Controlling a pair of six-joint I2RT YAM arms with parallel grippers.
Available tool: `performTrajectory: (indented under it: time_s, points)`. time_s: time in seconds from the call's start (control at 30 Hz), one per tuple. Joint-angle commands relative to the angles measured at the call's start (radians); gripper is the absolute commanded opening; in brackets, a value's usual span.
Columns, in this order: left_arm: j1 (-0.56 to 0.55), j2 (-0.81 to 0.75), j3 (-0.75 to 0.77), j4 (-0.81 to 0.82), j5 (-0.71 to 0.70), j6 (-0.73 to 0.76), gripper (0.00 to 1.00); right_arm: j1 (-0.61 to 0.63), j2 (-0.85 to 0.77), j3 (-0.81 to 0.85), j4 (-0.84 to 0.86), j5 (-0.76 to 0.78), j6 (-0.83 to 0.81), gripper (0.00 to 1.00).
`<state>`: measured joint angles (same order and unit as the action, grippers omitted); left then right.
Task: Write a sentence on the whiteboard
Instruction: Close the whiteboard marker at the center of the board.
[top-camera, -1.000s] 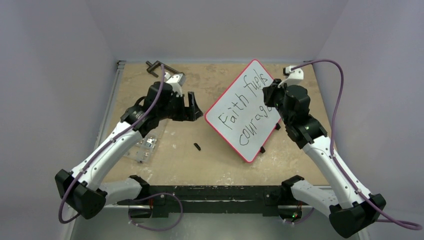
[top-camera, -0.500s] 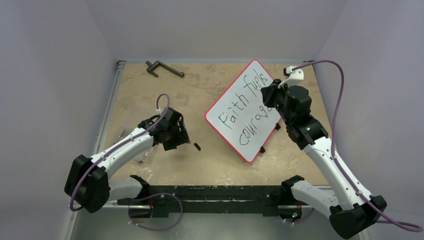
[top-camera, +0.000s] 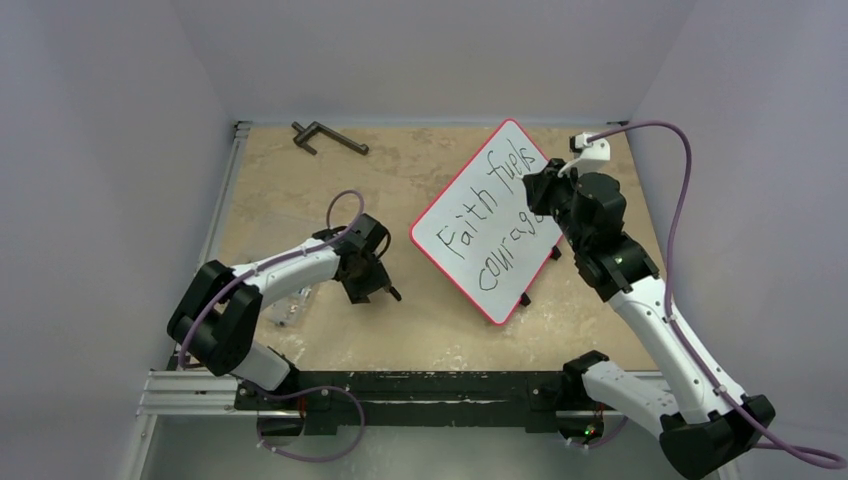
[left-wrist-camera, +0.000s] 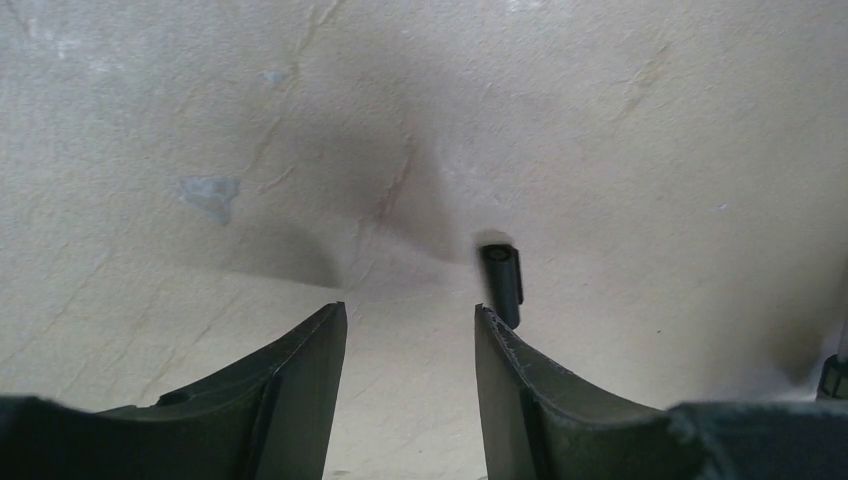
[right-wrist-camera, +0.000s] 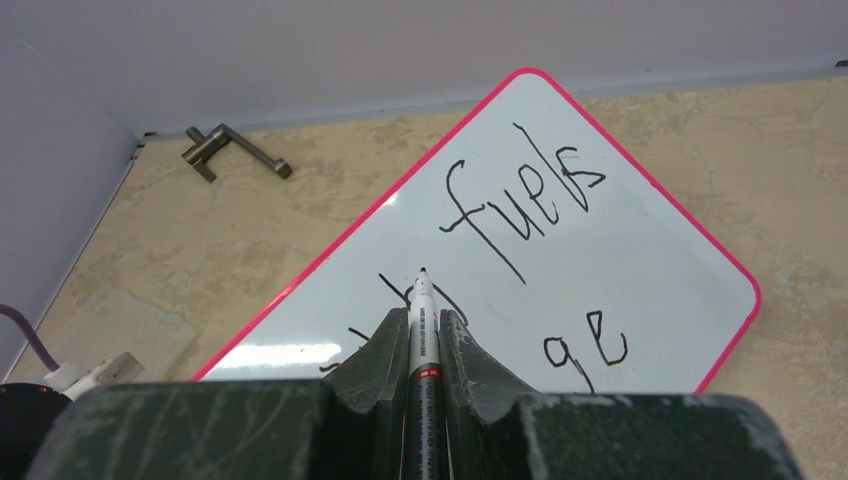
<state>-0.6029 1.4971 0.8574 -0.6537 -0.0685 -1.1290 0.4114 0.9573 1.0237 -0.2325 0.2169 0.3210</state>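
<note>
The whiteboard lies tilted on the table at the right, red-rimmed. The sentence on it reads "Faith fuels courage" in black; in the right wrist view "fuels" shows. My right gripper is shut on a marker, whose bare tip hovers over the board's lettering. My left gripper is low over the table, open, with nothing between its fingers. A small black cap lies just beyond the right fingertip.
A dark metal handle lies at the back left. A clear plastic piece sits on the table's left side. Small black feet stick out under the board's near edge.
My left arm has swung down from beside the board to the table by the black cap, and its jaws have narrowed. The right arm and marker have stayed put.
</note>
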Motion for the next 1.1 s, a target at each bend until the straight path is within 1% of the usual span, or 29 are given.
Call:
performTrajectory:
  time_s: [0.0,0.23,0.33,0.57,0.73,0.77,0.83,0.87,0.97,1.07]
  points:
    - [-0.029,0.03,0.06,0.039,-0.043,-0.075,0.49,0.001,-0.03,0.002,0.016,-0.013,-0.006,0.0]
    - [-0.05,0.095,0.101,0.039,-0.078,-0.124,0.48,0.0,-0.031,-0.013,0.028,-0.033,-0.004,0.0]
    - [-0.051,0.124,0.111,0.042,-0.092,-0.13,0.45,0.0,-0.033,-0.024,0.034,-0.041,0.001,0.0]
    - [-0.052,0.189,0.119,0.08,-0.07,-0.129,0.39,0.0,-0.032,-0.039,0.041,-0.045,0.0,0.0]
    - [-0.052,0.21,0.107,0.103,-0.055,-0.126,0.25,0.001,-0.027,-0.043,0.044,-0.043,0.0,0.0]
    - [-0.052,0.209,0.104,0.104,-0.053,-0.126,0.2,0.001,-0.026,-0.045,0.045,-0.043,0.0,0.0]
    - [-0.053,0.206,0.099,0.118,-0.045,-0.117,0.05,0.0,-0.026,-0.048,0.047,-0.043,0.001,0.0]
    - [-0.053,0.202,0.096,0.121,-0.042,-0.113,0.0,0.001,-0.025,-0.048,0.047,-0.045,0.002,0.0]
    - [-0.053,0.172,0.078,0.126,-0.051,-0.11,0.0,0.0,-0.024,-0.048,0.047,-0.051,0.002,0.0]
    - [-0.049,0.077,0.045,0.12,-0.086,-0.092,0.0,0.001,-0.035,-0.045,0.052,-0.063,-0.004,0.0]
